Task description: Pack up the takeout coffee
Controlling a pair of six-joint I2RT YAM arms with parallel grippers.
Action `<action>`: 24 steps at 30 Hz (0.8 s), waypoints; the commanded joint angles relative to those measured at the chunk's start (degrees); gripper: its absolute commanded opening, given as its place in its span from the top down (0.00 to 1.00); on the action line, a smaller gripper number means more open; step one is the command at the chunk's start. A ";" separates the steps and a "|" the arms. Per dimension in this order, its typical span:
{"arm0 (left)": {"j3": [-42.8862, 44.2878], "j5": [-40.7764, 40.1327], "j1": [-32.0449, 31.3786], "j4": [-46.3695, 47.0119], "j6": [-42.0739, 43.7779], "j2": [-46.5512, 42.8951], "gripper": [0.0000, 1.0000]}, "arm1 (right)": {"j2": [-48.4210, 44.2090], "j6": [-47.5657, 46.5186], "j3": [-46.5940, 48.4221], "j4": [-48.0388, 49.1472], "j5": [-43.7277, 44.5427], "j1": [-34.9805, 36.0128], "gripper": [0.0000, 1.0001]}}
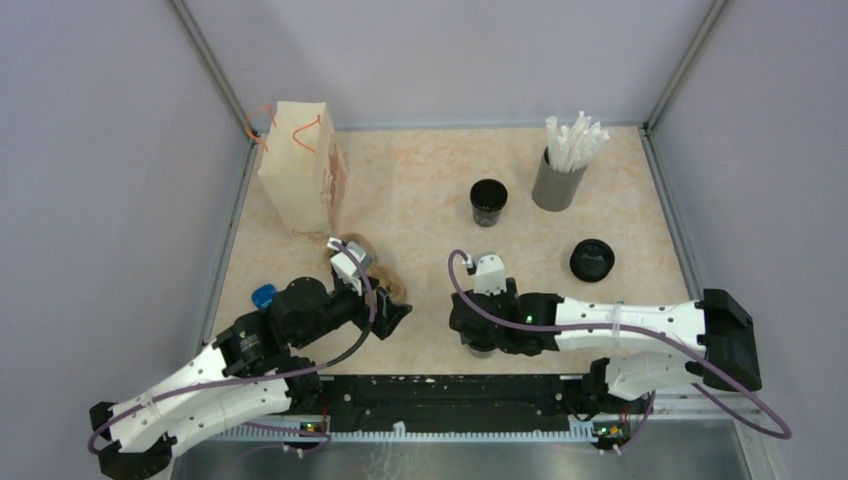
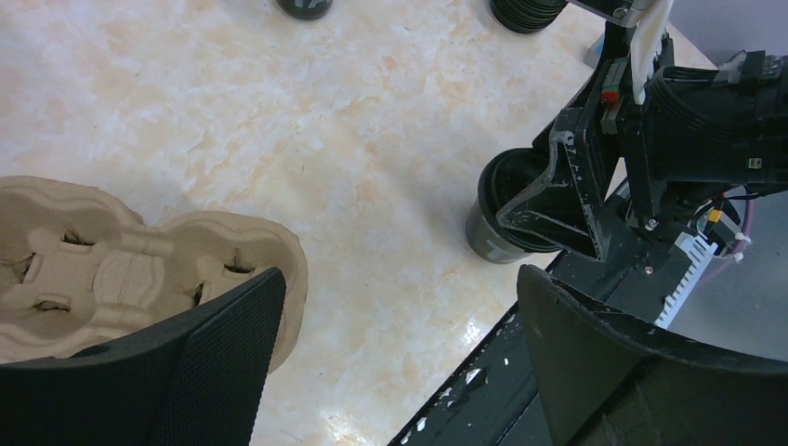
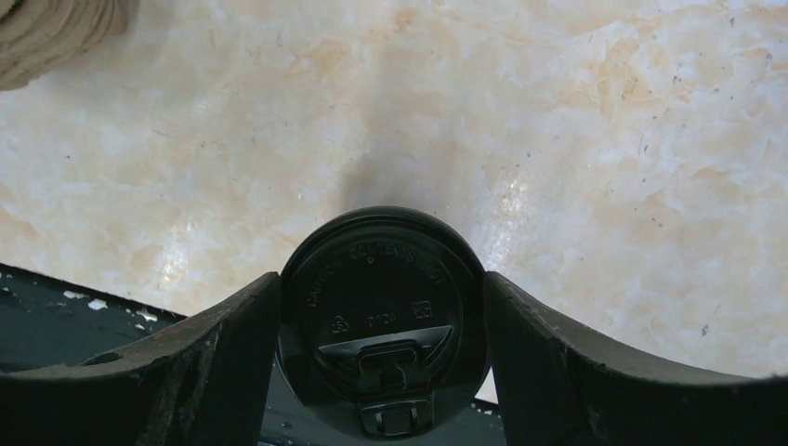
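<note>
A lidded black coffee cup [image 3: 383, 288] stands near the table's front edge, and my right gripper [image 3: 381, 325] is closing on it, both fingers at the lid's rim. The left wrist view shows the same cup [image 2: 491, 237] under that gripper [image 2: 558, 200]. A brown pulp cup carrier [image 2: 111, 269] lies by my left gripper [image 2: 400, 362], which is open and holds nothing, one finger over the carrier's edge. From above, the carrier [image 1: 385, 283] is partly hidden by the left gripper [image 1: 392, 315]. A paper bag [image 1: 300, 170] with orange handles stands at the back left.
An open black cup [image 1: 489, 201] stands mid-table, with a grey holder of white straws [image 1: 558, 180] behind it on the right. A stack of black lids [image 1: 592, 260] lies to the right. A small blue object [image 1: 263, 295] sits by the left arm. Walls enclose the table.
</note>
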 commanded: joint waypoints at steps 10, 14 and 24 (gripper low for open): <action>-0.33 -1.71 -0.12 0.61 0.07 -0.96 0.01 | 1.81 1.94 8.88 -13.05 3.44 0.43 0.28; -0.46 -2.03 -0.12 0.61 -0.13 -1.51 0.01 | -3.29 -1.68 10.12 -13.64 4.93 -5.16 0.29; -0.79 -1.38 -0.10 1.02 -0.30 -1.63 0.01 | -17.19 -5.41 3.07 -16.42 0.08 -30.65 0.29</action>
